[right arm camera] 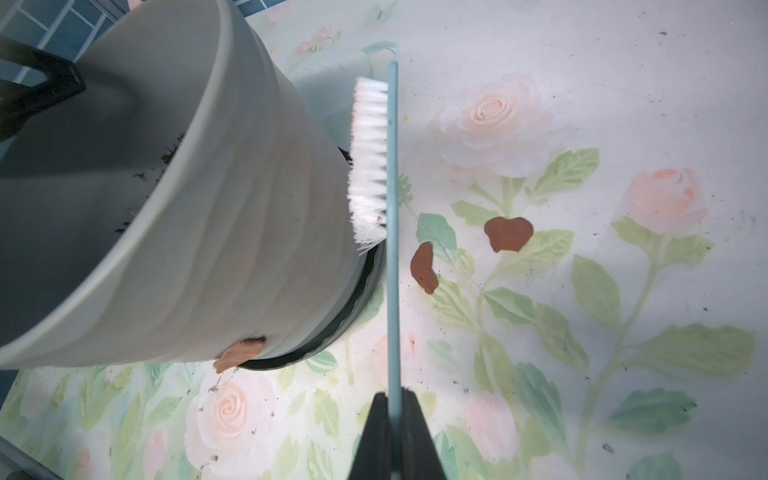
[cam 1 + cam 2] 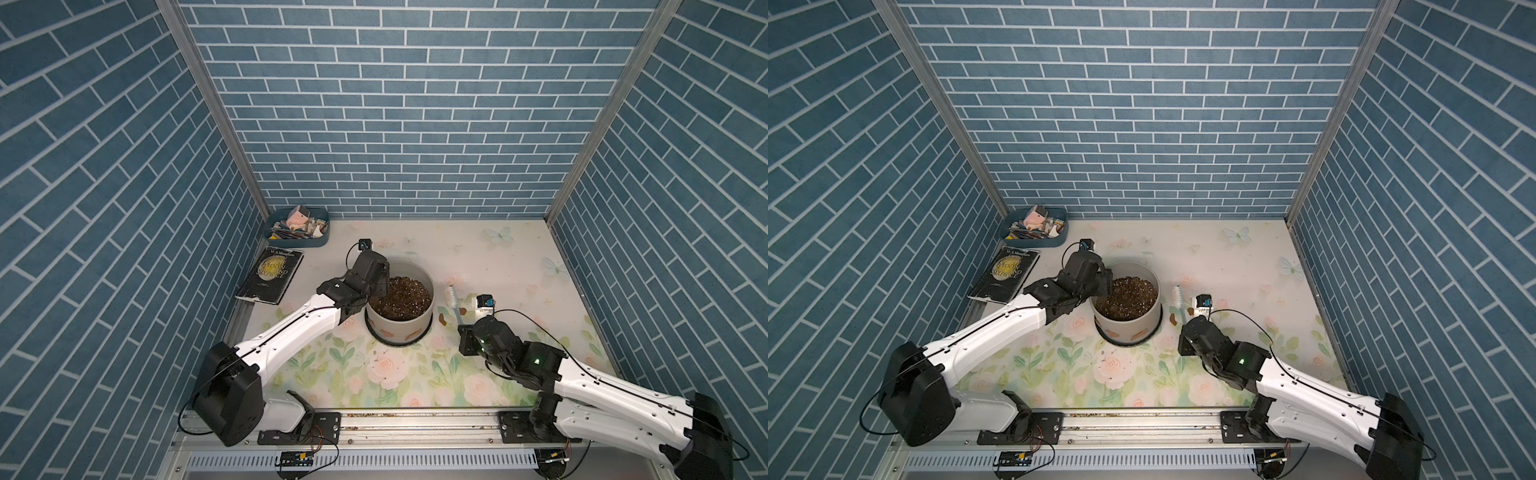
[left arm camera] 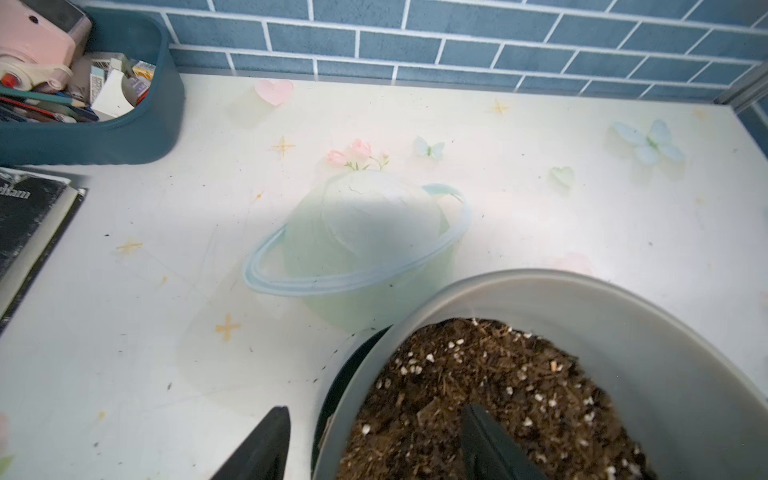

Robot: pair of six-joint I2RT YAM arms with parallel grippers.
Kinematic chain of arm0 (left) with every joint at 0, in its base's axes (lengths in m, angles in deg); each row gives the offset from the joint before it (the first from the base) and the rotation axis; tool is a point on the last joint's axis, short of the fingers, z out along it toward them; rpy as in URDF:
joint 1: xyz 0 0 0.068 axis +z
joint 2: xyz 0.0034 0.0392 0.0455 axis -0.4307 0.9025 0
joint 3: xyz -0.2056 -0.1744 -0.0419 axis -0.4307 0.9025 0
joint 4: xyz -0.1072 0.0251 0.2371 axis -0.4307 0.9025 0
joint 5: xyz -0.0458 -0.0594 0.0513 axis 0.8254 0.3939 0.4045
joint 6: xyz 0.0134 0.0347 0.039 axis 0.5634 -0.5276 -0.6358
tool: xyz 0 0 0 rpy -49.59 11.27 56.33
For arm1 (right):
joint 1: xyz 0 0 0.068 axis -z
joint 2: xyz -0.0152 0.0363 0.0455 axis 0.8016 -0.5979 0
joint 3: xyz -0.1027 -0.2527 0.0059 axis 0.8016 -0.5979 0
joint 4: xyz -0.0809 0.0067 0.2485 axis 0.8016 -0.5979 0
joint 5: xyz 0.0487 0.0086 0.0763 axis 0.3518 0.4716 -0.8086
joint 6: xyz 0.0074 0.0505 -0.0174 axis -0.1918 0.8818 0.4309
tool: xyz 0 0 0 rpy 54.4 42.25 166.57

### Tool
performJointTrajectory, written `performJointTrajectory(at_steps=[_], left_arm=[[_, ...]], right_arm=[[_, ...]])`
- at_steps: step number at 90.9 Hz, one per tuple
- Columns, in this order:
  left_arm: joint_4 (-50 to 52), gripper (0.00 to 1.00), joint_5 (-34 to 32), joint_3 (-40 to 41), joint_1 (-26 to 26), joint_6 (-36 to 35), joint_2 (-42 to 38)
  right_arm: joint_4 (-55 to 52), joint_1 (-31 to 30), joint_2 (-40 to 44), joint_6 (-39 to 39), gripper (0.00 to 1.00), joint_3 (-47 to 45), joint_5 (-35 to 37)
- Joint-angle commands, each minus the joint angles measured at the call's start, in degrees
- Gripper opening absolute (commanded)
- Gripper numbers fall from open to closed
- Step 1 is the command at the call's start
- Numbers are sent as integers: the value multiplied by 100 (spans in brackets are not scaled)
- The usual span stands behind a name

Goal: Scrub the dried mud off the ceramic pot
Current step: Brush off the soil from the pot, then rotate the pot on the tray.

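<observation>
Blue brick-patterned walls close in three sides of a floral-printed table (image 2: 415, 374), and along its near edge the two arm bases sit on a rail. Toward the near right, the right gripper (image 1: 394, 399) is clamped on the thin blue handle of a brush (image 1: 370, 162), holding it so the white bristles face the pot's wall; in the right wrist view the bristle tips look to be touching or just short of the wall low down, near the saucer, though I cannot tell which. Two flakes of dried mud (image 1: 508, 233) lie loose on the table just beside the brush handle, apparently knocked free. Another reddish-brown patch (image 1: 241, 352) clings to the bottom of the wall where it meets the black saucer (image 1: 332, 332), and in a top view two such patches show on the near face (image 2: 413, 333), so scrubbing looks unfinished.

Near the table's middle stands the ceramic pot (image 2: 401, 320), filled with dark soil (image 2: 399, 299). The left gripper (image 3: 374, 432) straddles its left rim with jaws apart, one finger outside the wall and one above the soil, gripping nothing; the placement suggests it is there to steady the pot against the brush's push.

Further back, near the left edge, lies a dark book (image 2: 272, 274), and in the far left corner a blue tray (image 2: 322, 241) of clutter
</observation>
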Motion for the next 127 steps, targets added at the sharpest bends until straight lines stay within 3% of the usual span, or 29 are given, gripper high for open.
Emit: performJointTrajectory(at_steps=[1,15,37,61,69,77,88,97,110,116,127], left_arm=[[-188,74,-101,-160,41,-276,208],[-198,75,-132,-163,69,-337,380],[-68,56,-287,-139,96,-285,383],[461,14,-592,-41,101,20,131],[630,4,-572,73,95,309,-73],[651,0,-330,253,93,568,-277],[484,1,35,483,94,715,-565],[378,29,163,500,90,679,-642],[247,56,1,249,104,431,-428],[215,61,-132,14,138,294,-211],[-21,62,-158,-230,255,87,109]], right_arm=[[9,-23,147,67,0,-193,122],[-18,-15,377,198,0,-330,165],[156,-15,269,235,0,-462,-2],[387,-14,249,277,0,-554,-89],[514,-17,215,326,0,-619,-138],[615,-19,163,379,0,-695,-169],[632,-16,122,421,0,-744,-165],[625,-17,117,417,0,-730,-196],[655,-15,74,409,0,-741,-231],[723,-15,72,419,0,-783,-260],[833,-22,77,430,0,-833,-304]])
